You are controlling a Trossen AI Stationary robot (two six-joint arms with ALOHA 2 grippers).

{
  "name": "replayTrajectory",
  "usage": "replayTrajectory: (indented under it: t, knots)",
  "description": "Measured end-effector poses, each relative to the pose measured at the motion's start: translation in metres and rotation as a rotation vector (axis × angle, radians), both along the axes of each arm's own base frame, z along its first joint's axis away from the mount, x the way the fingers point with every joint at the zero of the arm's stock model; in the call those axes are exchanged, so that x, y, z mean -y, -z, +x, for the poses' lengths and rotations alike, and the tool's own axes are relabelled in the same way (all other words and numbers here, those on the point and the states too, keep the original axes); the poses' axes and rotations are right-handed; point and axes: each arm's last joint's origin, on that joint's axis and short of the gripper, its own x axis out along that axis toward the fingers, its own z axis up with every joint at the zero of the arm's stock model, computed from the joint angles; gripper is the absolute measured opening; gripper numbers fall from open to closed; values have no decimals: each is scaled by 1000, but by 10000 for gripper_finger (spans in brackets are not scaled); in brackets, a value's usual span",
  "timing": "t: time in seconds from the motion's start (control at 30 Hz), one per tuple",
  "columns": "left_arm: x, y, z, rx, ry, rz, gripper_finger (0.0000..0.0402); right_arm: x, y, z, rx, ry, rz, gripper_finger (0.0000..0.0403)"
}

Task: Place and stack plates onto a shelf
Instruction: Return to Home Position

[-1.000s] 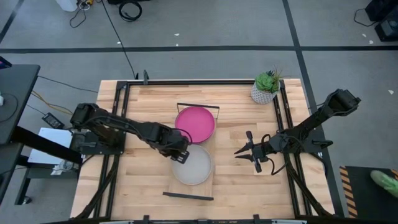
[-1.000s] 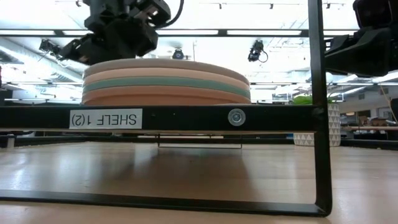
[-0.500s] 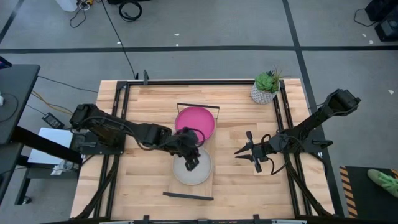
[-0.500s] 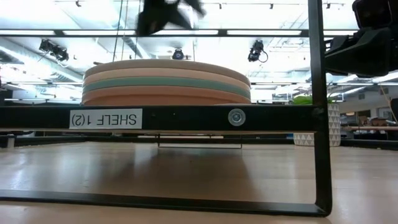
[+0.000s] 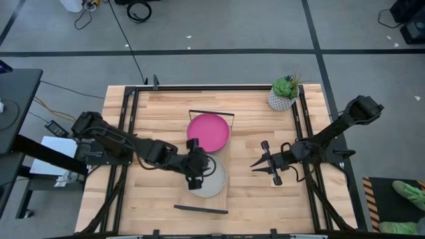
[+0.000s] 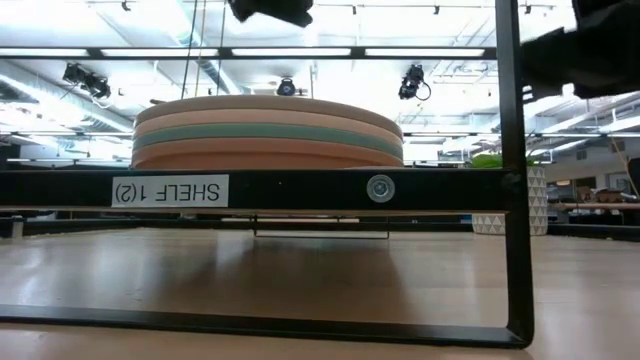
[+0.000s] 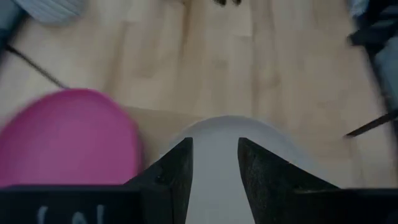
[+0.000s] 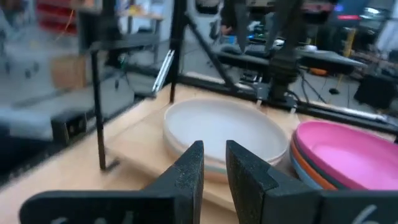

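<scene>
Two stacks sit on the long light-wood shelf (image 5: 224,199) at frame centre. The upper one is topped by a round matte magenta plate (image 5: 208,131), the lower by a matching grey plate (image 5: 214,182). No plate lies elsewhere, so stacking looks complete and only withdrawal remains. The left gripper (image 5: 194,182), slightly parted and empty, hovers over the grey plate's left-centre, having just shifted slightly right. The right gripper (image 5: 254,162), likewise parted and empty, waits right of centre.

Magenta plate (image 5: 208,131), grey plate (image 5: 216,182) (both matte).
</scene>
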Motion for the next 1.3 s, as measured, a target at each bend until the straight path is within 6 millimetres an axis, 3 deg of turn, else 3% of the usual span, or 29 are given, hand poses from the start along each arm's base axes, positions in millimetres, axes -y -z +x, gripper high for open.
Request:
replayTrajectory:
  t: [0.17, 0.37, 0.47, 0.7, 0.87, 1.03, 1.3]
  knots:
    - [6, -9, -18, 1, 23, 146, 119, 6, -4, -4, 14, 128, 111, 59]
    - [14, -15, -31, -3, 81, 262, 107, 15, -5, -22, 66, 123, 170, 10]
    - [13, -13, -34, -19, 121, 311, 104, 20, -7, -30, 91, 146, 189, 10]
    - [-12, -13, -62, 50, 205, 310, 103, 28, -13, -40, 97, 212, 198, 8]
    - [-33, -17, -96, 117, 211, 328, 103, 34, -18, -47, 133, 305, 176, 12]
    - [-51, -5, -136, 195, 205, 336, 103, 42, -26, -55, 203, 473, 138, 14]
    - [-71, 40, -182, 344, 98, 172, 103, 47, -49, -63, 266, 502, 112, 7]
